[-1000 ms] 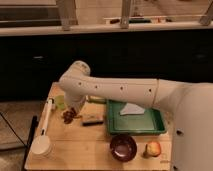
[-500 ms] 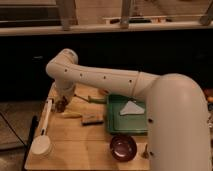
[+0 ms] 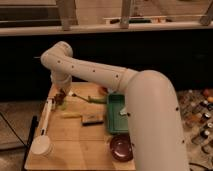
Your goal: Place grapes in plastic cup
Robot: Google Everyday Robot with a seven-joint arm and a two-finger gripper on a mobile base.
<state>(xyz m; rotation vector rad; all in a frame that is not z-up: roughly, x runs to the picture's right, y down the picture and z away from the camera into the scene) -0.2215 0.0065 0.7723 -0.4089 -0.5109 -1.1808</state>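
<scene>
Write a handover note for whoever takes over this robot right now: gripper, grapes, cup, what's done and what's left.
Gripper: well above the far-left corner of the wooden table, directly above the plastic cup.
Grapes: a dark red patch at the gripper's tip, just over the cup's rim; still gripped.
Done: grapes are at the cup.
Left: release them into the cup, then lift the arm away.

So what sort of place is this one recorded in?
Probably an indoor kitchen-style test area: a pale wooden tabletop holds a dark brown round bowl and a green rectangular tray, with small jars at right. The robot's gripper hangs well above the tabletop's far left corner.
</scene>
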